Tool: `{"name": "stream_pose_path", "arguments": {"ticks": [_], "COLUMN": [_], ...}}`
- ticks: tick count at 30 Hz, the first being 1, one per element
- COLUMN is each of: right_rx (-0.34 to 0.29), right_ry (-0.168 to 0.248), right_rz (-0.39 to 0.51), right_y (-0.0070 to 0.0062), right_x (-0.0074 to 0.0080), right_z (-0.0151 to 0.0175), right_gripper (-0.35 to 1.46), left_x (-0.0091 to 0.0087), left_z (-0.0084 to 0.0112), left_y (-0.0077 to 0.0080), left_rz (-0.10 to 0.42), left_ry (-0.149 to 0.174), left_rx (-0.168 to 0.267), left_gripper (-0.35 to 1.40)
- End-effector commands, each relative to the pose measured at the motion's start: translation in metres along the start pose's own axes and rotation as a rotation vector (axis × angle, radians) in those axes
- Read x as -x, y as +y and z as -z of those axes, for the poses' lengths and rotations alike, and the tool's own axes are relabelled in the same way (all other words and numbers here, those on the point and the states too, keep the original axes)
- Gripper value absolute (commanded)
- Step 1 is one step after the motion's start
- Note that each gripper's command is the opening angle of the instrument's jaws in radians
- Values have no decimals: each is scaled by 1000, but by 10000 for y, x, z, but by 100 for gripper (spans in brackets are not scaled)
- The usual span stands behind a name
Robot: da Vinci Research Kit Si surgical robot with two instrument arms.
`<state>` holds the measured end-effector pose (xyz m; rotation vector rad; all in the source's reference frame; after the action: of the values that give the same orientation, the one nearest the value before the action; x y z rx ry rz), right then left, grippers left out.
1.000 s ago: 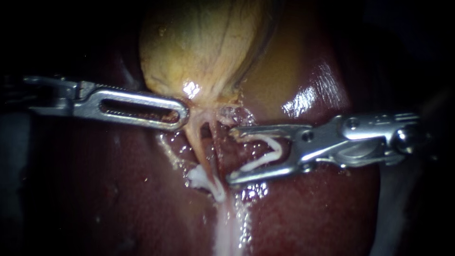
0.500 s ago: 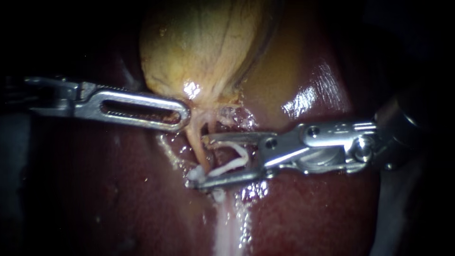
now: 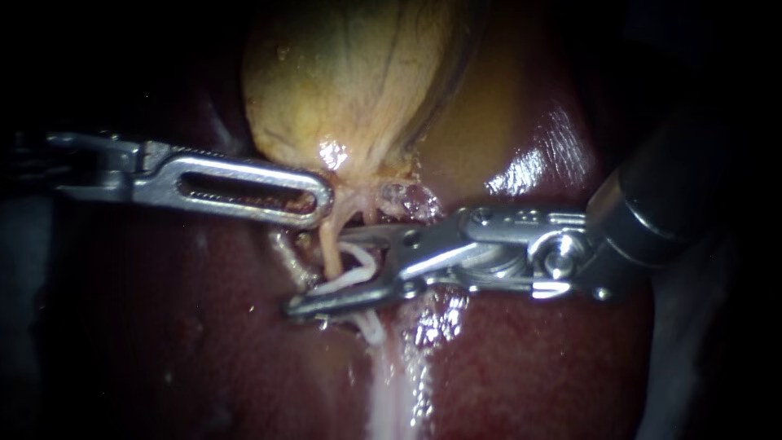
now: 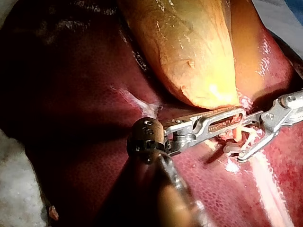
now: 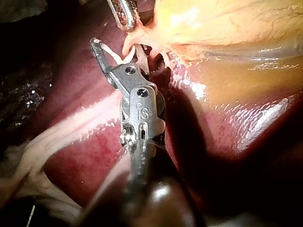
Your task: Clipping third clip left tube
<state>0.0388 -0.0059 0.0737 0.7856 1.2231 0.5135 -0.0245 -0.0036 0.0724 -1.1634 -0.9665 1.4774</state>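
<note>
The endoscope shows only 1 slotted jaw of the left instrument (image 3: 316, 198); its wrist view shows 2 clamped on the gallbladder (image 3: 350, 81) neck. Below the gallbladder, the level right instrument (image 3: 318, 273), jaws wide, holds an open clip (image 3: 354, 273) astride the left tube (image 3: 328, 244).

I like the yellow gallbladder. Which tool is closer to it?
Left. The left instrument lies right at the gallbladder's lower end; the right instrument sits below, holding a clip at the tube.
</note>
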Motion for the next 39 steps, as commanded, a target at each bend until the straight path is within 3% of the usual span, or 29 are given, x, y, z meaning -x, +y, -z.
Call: {"name": "stream_pose_path", "arguments": {"ticks": [1, 14, 24, 39], "right_rx": [-3, -41, -46, -44], "right_ry": [3, 81, 91, 97], "right_rz": [-6, -93, -128, -167], "right_y": [1, 15, 20, 20], "right_x": [-1, -4, -3, 0], "right_z": [-2, -3, -2, 1], "right_gripper": [49, 45, 36, -35], "left_x": [0, 0, 0, 1], "left_z": [-1, -3, -4, -5], "left_y": [-1, -5, -5, -6], "left_rz": [0, 0, 0, -1], "left_ry": [0, 0, 0, 1], "left_rx": [-1, -1, -1, -2], "left_gripper": [-35, -35, -35, -35]}}
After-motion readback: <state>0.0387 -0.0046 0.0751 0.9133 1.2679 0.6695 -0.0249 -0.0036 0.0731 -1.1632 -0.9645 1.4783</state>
